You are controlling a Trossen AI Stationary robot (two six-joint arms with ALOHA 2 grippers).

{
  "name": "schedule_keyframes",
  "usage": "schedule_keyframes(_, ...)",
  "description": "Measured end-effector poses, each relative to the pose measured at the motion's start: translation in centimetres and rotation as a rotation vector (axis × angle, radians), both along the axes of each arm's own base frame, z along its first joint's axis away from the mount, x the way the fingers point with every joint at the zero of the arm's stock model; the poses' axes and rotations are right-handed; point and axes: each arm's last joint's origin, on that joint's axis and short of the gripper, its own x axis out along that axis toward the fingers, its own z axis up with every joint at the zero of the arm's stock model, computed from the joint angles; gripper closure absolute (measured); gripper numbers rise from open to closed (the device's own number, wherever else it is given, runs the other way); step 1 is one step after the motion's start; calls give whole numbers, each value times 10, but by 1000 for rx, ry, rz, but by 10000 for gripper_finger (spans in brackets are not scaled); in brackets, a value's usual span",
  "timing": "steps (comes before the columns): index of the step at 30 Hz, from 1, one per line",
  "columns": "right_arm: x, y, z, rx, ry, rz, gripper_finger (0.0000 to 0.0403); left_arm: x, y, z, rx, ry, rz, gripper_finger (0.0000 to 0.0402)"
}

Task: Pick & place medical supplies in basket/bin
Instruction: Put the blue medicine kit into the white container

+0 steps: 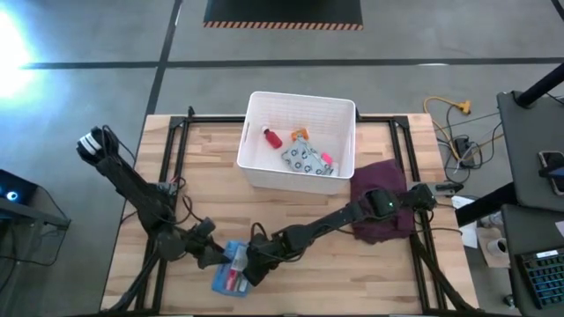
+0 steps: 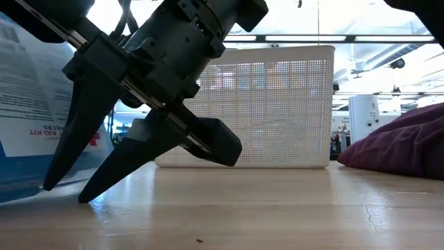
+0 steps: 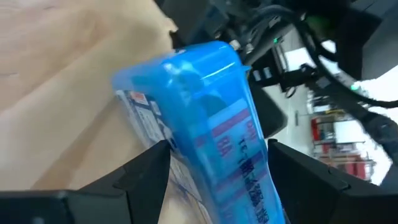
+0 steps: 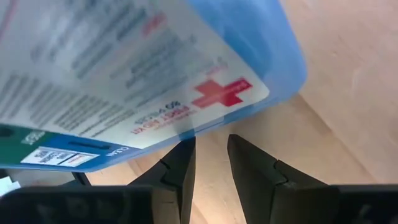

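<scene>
Basket: white ribbed tub (image 1: 300,110) at the far middle of the table (image 1: 176,185); we take it as our landmark; inside it we see a grey-white patterned packet (image 1: 304,159), a small red bottle (image 1: 271,137), an orange item (image 1: 301,135) and a pink item (image 1: 327,159)
First-aid box: blue box (image 1: 231,268) with a red cross on its label, well in front of the basket toward the near edge and a little to its left; in the low view (image 2: 31,118) it stands tilted, one edge off the wood
Left gripper: ours (image 1: 211,255) sits just left of the box, far in front of the basket; fingers (image 3: 140,177) spread wide on either side of the blue box (image 3: 205,137); we cannot tell whether they touch it
Right gripper: ours (image 1: 257,262) sits just right of the box; fingers (image 4: 177,171) nearly together with a narrow gap, tips just beneath the box's labelled face (image 4: 155,81), grasping nothing we can see; in the low view its tips (image 2: 66,194) rest on the wood
Cloth: maroon cloth (image 1: 381,211) lies just right of the basket's near corner
</scene>
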Motion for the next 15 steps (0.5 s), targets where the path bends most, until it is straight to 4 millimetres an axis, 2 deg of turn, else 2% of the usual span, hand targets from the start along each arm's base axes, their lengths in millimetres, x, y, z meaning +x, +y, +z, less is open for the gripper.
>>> schedule_keyframes(5, 0, -1, -1, 5, 3, -11, 310, 5, -2, -4, -1, 30, -9, 156)
schedule_keyframes(15, 4, -2, 5, 15, -10, -39, 310, 1, 1, 19, 126, 188, -48, 157)
